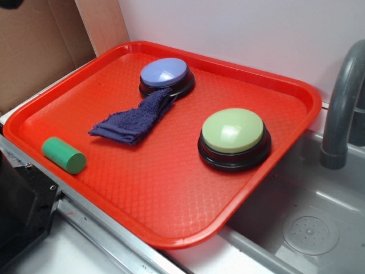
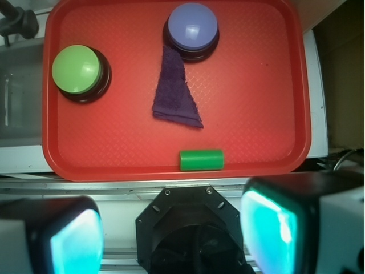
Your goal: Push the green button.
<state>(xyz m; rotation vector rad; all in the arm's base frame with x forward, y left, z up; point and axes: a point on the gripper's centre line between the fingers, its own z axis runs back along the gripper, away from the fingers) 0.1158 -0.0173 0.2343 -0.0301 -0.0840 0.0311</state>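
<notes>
The hand (image 2: 171, 240) is hanging high above the near edge of the red tray (image 2: 256, 103), fingers (image 2: 268, 228) spread wide with nothing between them, so it is looking like a start pose chosen to keep the whole tray in the wrist view. The green button (image 1: 232, 131) is sitting on its black base toward the tray edge beside the sink (image 1: 308, 228), well apart from the hand and nothing covering it, so its dome is lying free for a press from above. The blue button (image 1: 164, 72) is sitting near the tray's far edge, with a dark blue cloth (image 1: 136, 121) draped against its base and trailing toward the middle. A small green cylinder (image 1: 64, 154) is lying on its side at the near edge, just under the hand, probably as a colour distractor. My guess is the hand is needing to travel across to the sink side and drop, likely narrowing first for a firmer push. The faucet (image 1: 342, 108) is standing beside that edge, worth steering clear of.
</notes>
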